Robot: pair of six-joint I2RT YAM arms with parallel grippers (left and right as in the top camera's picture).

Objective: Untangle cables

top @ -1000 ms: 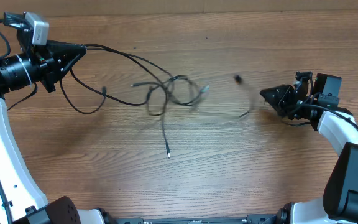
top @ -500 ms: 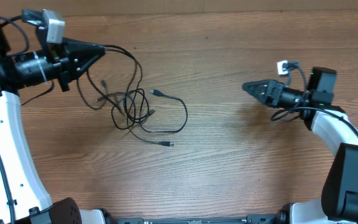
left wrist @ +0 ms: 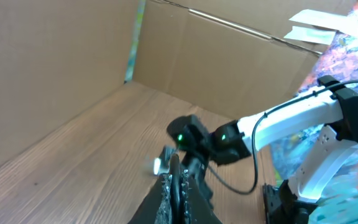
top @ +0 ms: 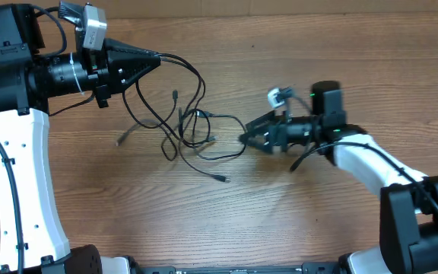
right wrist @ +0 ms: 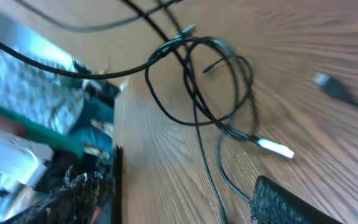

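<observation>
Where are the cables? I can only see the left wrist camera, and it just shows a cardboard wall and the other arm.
Observer: From overhead, the cables are a knotted heap on the table, between both arms.
Operator: Am I holding one?
Observer: Yes. The left gripper is shut on a strand that trails down into the heap.
Operator: What's the other arm doing?
Observer: The right gripper is open, its tips right at the heap's edge; its wrist camera shows loops and a small plug just ahead.
</observation>
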